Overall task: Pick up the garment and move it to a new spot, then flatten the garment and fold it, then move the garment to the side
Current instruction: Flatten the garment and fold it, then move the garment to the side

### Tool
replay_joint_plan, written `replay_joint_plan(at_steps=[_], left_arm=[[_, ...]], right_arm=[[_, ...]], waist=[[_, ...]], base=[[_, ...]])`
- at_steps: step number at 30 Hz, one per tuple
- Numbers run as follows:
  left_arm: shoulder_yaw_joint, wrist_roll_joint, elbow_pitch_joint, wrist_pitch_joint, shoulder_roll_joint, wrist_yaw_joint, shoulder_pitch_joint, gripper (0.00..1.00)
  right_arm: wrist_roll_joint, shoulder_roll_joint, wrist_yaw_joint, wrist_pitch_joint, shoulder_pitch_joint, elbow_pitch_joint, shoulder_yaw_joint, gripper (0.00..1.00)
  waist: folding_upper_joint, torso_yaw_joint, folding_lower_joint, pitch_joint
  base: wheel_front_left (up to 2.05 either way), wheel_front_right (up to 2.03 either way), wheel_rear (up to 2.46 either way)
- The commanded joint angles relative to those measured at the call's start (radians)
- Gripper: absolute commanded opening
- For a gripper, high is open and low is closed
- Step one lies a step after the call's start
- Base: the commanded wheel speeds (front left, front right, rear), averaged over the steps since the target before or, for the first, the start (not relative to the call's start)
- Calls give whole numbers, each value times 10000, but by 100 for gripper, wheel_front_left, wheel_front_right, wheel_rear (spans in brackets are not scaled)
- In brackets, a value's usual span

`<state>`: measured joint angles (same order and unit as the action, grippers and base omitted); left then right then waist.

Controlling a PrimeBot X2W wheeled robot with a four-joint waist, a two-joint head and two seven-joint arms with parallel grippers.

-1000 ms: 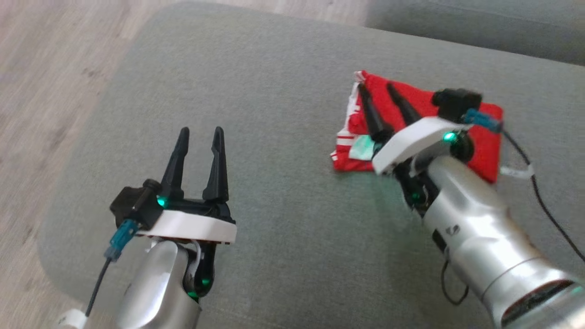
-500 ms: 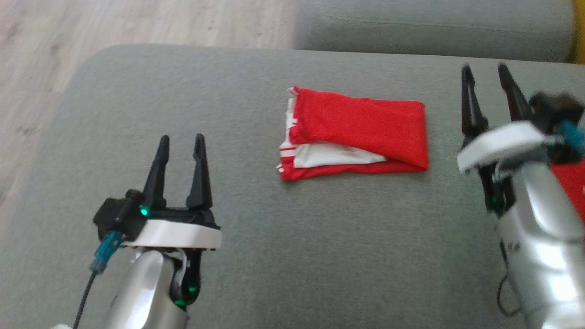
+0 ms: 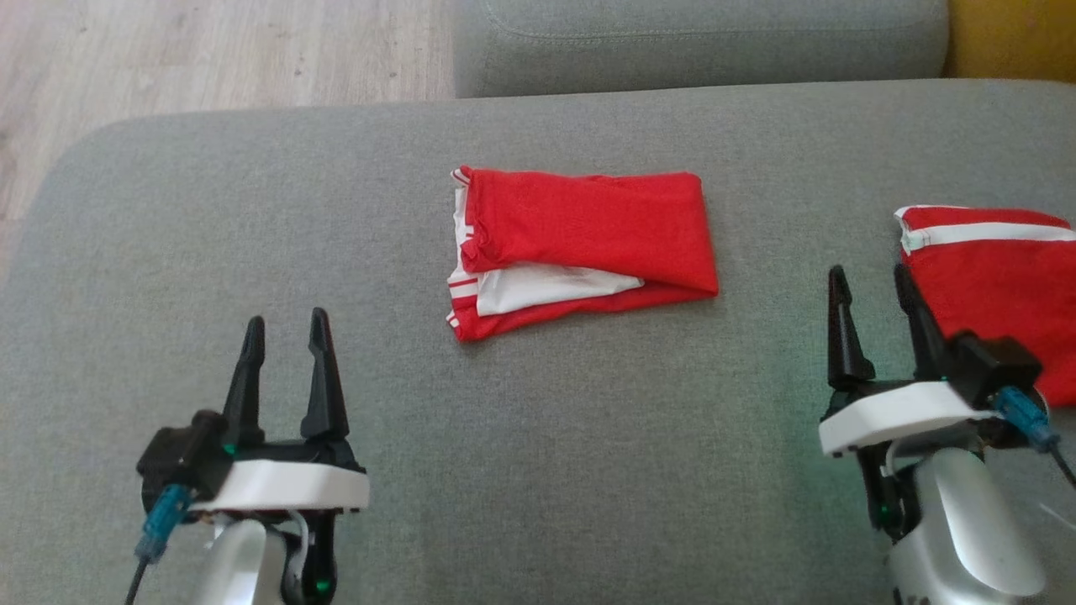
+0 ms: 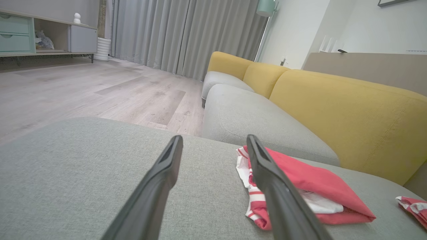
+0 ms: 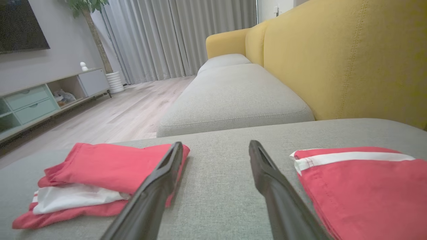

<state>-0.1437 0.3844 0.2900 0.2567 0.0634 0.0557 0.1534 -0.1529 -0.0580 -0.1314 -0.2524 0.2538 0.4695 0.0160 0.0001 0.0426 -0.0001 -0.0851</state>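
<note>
Red garments on grey cushion (image 3: 538, 470): two.
One folded garment (image 3: 588, 235) lay mid-cushion, the other garment (image 3: 992, 286) at right; left gripper (image 3: 286, 319) and right gripper (image 3: 868, 273) both gaped wide, empty.

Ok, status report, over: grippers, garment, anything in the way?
Left gripper open, empty. Right gripper open, empty. Folded red-and-white garment lies on grey sofa cushion, apart from both. Second red garment beside right gripper.
</note>
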Motion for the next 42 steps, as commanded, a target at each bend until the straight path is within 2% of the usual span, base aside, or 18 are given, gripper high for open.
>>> replay_joint_plan(at_steps=[1, 7, 16, 24, 29, 36, 37, 38, 39, 41, 42], left_arm=[[435, -113, -296, 51, 81, 75, 325, 100], [472, -252, -222, 51, -19, 236, 541, 100], [351, -387, -350, 51, -88, 431, 1151, 100], [88, -324, -210, 51, -118, 540, 1530, 100], [20, -279, -166, 51, -126, 564, 1627, 100], [-73, -196, -195, 51, -129, 499, 1627, 100], [-77, -187, -204, 51, -129, 479, 1626, 100], [-81, -179, -215, 51, -130, 460, 1627, 100], [-88, -167, -225, 51, -130, 450, 1626, 100], [-87, -151, -229, 51, -130, 433, 1618, 100], [-81, -151, -232, 51, -130, 415, 1595, 100]], right_arm=[[-64, 74, 7, -93, 356, -459, -318, 100], [-99, 76, 7, -93, 338, -643, -420, 100], [334, 77, 7, 543, 2001, 282, -611, 100], [-102, 77, 7, 1736, 3371, 2495, -736, 100], [286, 77, 7, 2219, 3840, 4042, -660, 100], [233, 77, 7, 2134, 4340, 5452, -788, 100], [235, 77, 7, 2098, 4402, 5596, -834, 91], [231, 77, 7, 2053, 4464, 5720, -891, 33], [268, 77, 7, 1971, 4522, 5806, -1002, 0], [305, 77, 7, 1838, 4575, 5855, -1108, 0], [531, 77, 7, 1433, 4693, 5891, -1158, 0]], waist=[[-1, -6, 1, -33], [-1, 130, 1, -155], [-1, 560, 1, -1192], [-1, 1358, 1, -1751], [-1, 1714, 1, -1827], [-1, 1874, 1, -1770], [-1, 1863, 1, -1762], [-1, 1843, 1, -1751], [-1, 1815, 1, -1732], [-1, 1775, 1, -1702], [-1, 1671, 1, -1622]], base=[[0, 0, 0], [0, 0, 0], [0, 0, 0], [0, 0, 0], [0, 0, 0], [0, 0, 0], [0, 0, 0], [0, 0, 0], [0, 0, 0], [0, 0, 0], [0, 0, 0]])
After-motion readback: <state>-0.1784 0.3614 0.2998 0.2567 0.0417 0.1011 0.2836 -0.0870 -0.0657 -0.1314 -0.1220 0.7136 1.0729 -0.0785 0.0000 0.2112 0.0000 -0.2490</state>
